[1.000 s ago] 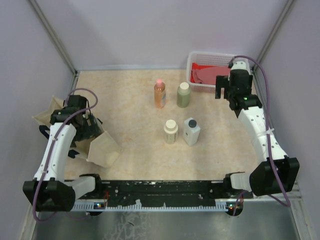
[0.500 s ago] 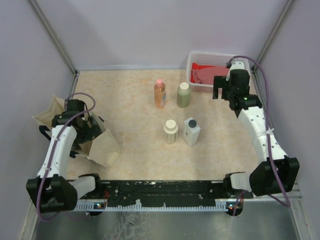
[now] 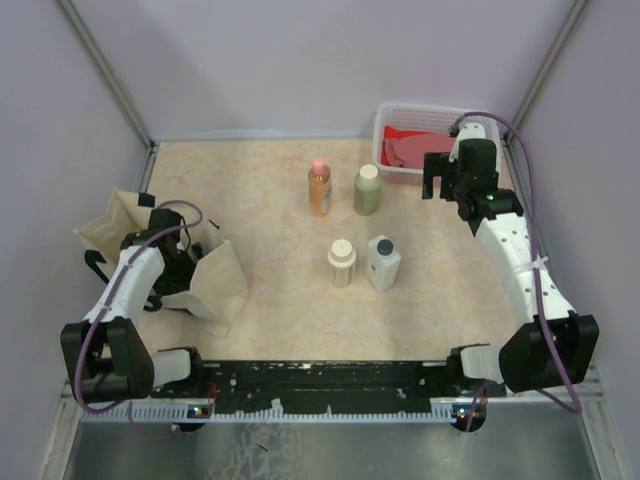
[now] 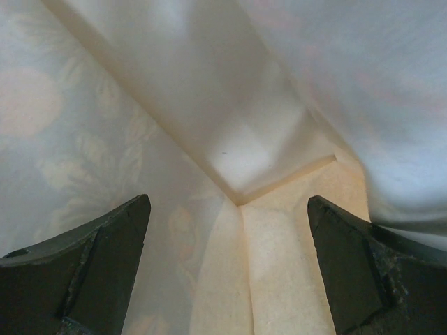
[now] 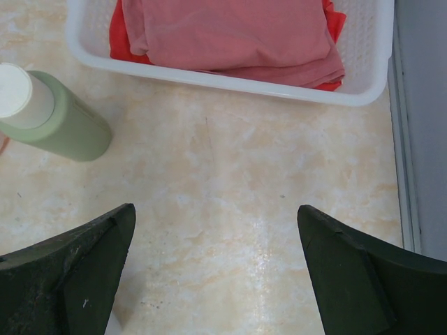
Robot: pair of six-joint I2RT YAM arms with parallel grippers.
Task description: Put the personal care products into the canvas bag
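Observation:
The beige canvas bag (image 3: 215,282) stands open at the table's left, its dark strap (image 3: 92,262) at its left side. My left gripper (image 3: 180,268) is open, reaching inside the bag; its wrist view shows only the bag's pale inner walls (image 4: 230,139). The orange bottle (image 3: 319,187), olive-green bottle (image 3: 367,190), cream round bottle (image 3: 342,263) and white square bottle (image 3: 382,262) stand mid-table. My right gripper (image 3: 443,185) is open and empty above bare table, with the olive-green bottle (image 5: 52,118) to its left.
A white mesh basket (image 3: 391,120) holding a red cloth (image 3: 405,148) stands at the back right, just beyond my right gripper; it also shows in the right wrist view (image 5: 230,80). Enclosure walls ring the table.
My left gripper has moved toward the near edge and deeper into the bag, whose cloth has shifted and spread right. My right gripper has edged slightly left.

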